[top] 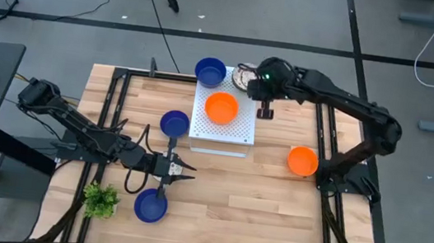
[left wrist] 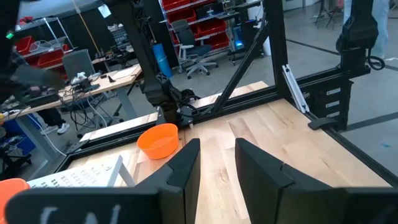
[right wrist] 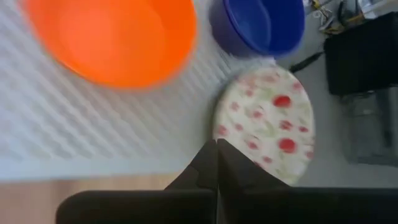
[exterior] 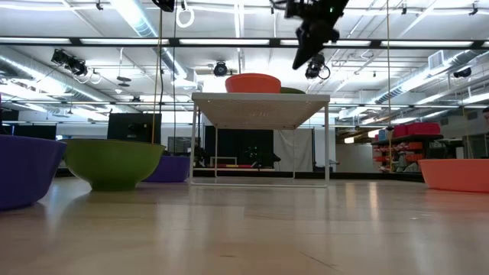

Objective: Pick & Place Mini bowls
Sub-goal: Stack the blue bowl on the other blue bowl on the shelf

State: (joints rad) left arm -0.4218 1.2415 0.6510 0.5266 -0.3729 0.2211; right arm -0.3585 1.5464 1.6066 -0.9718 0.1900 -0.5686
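The mini bowls are spread over the table. An orange one (top: 221, 107) (exterior: 253, 82) (right wrist: 112, 37) sits on the white perforated board (top: 232, 132). A blue one (top: 210, 73) (right wrist: 258, 25) and a red-speckled white one (top: 243, 77) (right wrist: 267, 121) stand at the board's far edge. More blue bowls (top: 174, 123) (top: 151, 206) stand to the board's left, and an orange one (top: 303, 160) (left wrist: 158, 140) to its right. My right gripper (top: 265, 109) (exterior: 304, 57) (right wrist: 216, 146) is shut and hangs raised over the board's far right corner beside the speckled bowl. My left gripper (top: 188, 170) (left wrist: 217, 146) is partly open and raised, pointing at the table's right side.
A small green plant (top: 100, 199) stands near the table's near left corner. A green bowl shape (exterior: 113, 163) shows in the low view. The board stands on thin legs (exterior: 327, 145). A black frame (top: 116, 101) runs along the table's sides. Bare wood (top: 256, 209) lies near the front.
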